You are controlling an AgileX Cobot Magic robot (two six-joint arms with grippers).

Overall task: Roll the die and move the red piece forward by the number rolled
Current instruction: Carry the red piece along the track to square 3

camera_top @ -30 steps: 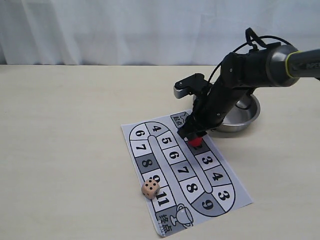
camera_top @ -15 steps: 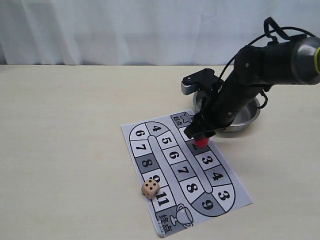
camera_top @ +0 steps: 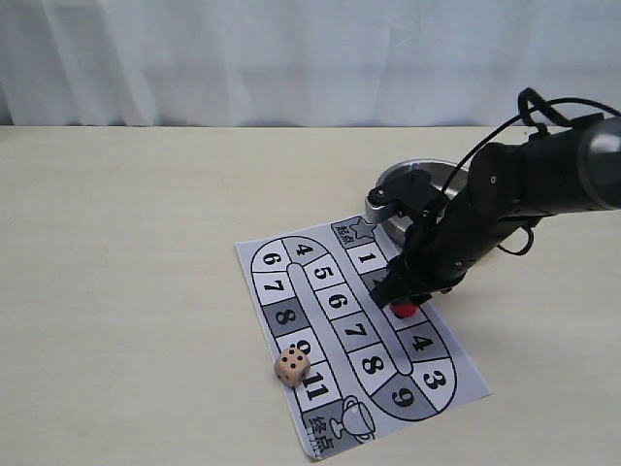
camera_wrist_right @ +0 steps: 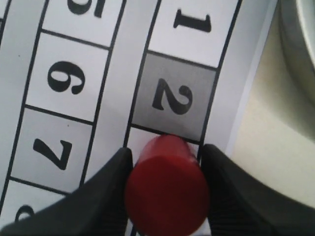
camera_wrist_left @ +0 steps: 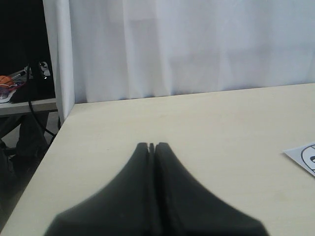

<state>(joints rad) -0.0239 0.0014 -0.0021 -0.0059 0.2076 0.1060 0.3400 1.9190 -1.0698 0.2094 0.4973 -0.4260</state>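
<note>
The red piece is a small red cylinder held low over the printed game board, just past the grey square 2 on the right-hand track. My right gripper is shut on it, a black finger pressing each side of the red piece. The die is a pale tan cube with dark pips, resting at the board's left edge beside square 11. My left gripper is shut with nothing in it, over bare table far from the board, and does not show in the exterior view.
A metal bowl stands just behind the board's far right corner, partly hidden by my right arm; its rim is close to the gripper. A white curtain runs along the table's back edge. A table edge and a dark gap lie beside my left gripper.
My right gripper has carried the red piece along the right-hand track, from near the start square down past square 2, towards the board's near end. The die has not moved.
</note>
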